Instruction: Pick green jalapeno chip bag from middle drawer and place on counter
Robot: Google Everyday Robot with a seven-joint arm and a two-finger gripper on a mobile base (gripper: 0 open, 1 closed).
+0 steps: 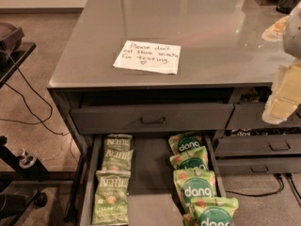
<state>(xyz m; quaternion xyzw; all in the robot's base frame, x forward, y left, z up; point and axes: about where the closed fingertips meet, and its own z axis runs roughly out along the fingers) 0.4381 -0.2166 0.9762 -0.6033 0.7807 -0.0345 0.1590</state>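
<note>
Olive-green foil Kettle chip bags (113, 180) line the left side of the open dark-grey metal middle drawer (148, 173), with bright green dang bags (195, 185) on the right. Beyond, the glossy grey surface (211, 32) bears a white handwritten note (147, 57). At the right edge hangs the cream end effector (284, 95); it is open.

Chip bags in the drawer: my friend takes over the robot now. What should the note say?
Gripper: at the view's right edge, by the front corner of the counter, away from the bags.
Drawer: open. Kettle bags lie in a row down its left side, dang bags down its right.
The counter holds a note, no chip bag.
Done: drawer open.
Left: grab one Kettle bag, lift it, set it on the counter.
</note>
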